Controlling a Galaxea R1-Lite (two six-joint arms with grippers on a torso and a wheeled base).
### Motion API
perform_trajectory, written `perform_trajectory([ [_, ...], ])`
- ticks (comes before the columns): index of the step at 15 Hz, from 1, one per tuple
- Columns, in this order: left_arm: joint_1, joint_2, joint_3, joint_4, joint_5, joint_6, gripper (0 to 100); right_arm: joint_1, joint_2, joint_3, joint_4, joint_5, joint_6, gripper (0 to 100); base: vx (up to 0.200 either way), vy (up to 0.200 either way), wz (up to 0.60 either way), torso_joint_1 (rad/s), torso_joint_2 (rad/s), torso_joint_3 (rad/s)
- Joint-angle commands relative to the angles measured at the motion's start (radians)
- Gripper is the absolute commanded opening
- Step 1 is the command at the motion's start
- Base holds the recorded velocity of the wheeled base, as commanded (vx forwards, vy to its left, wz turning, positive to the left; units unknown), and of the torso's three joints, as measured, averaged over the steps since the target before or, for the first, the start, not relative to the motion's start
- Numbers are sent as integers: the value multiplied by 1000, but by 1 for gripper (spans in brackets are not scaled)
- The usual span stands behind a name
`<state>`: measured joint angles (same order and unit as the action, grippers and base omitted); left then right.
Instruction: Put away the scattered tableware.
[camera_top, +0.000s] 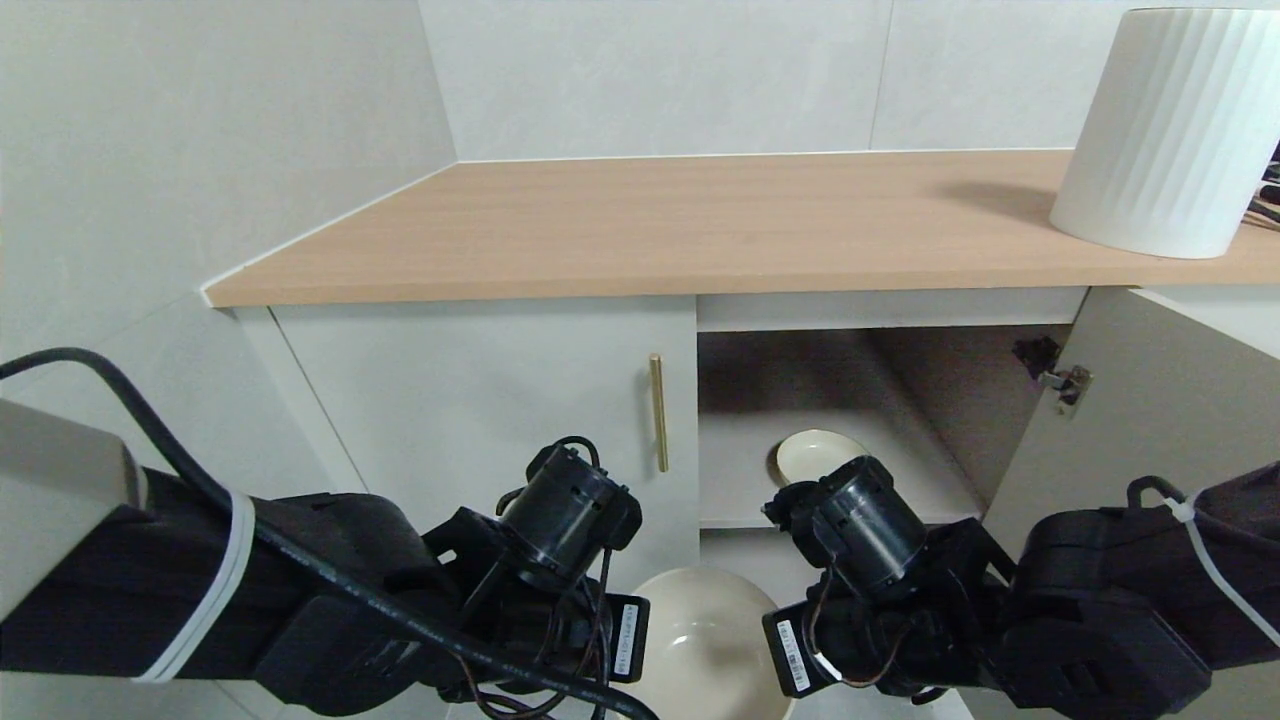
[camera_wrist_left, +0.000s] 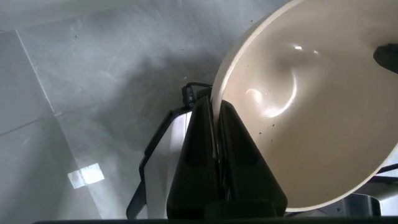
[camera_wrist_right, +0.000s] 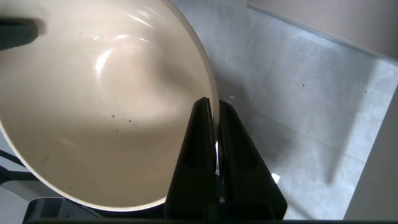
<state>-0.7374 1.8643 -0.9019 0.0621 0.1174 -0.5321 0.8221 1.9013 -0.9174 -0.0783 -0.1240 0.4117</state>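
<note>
Cream bowl (camera_top: 700, 630) held low before the cabinet (camera_top: 480, 400), above the grey floor (camera_wrist_left: 81, 93). My left gripper (camera_wrist_left: 216, 109) is clamped on its rim, one finger inside and one outside. My right gripper (camera_wrist_right: 214, 109) is clamped the same way on the opposite rim. The cabinet's right door (camera_top: 1130, 420) stands open. A smaller cream dish (camera_top: 815, 455) sits on the shelf (camera_top: 930, 480) inside. A white ribbed container (camera_top: 1170, 130) stands on the wooden surface (camera_top: 650, 230), at right.
</note>
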Motion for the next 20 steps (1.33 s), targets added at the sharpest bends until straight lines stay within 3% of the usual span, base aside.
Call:
perform_trajectory([
  [1, 0, 0, 0, 2, 2, 0, 0, 0, 5, 0, 3, -2, -1, 0, 0, 0, 0, 0, 0, 0],
  [2, 1, 0, 0, 2, 4, 0, 0, 0, 4, 0, 2, -2, -1, 0, 0, 0, 0, 0, 0, 0],
  [3, 0, 0, 0, 2, 4, 0, 100, 0, 5, 0, 3, -2, -1, 0, 0, 0, 0, 0, 0, 0],
  [13, 3, -8, -3, -1, 4, -3, 100, 0, 21, 22, 8, -5, -10, 0, 0, 0, 0, 0, 0, 0],
  [15, 4, -27, -8, -4, 2, -29, 100, -8, 45, 25, 9, -23, -16, 0, 0, 0, 0, 0, 0, 0],
  [20, 13, -57, -17, -4, 1, -39, 100, -80, 133, 23, 3, -98, -27, 0, 0, 0, 0, 0, 0, 0],
])
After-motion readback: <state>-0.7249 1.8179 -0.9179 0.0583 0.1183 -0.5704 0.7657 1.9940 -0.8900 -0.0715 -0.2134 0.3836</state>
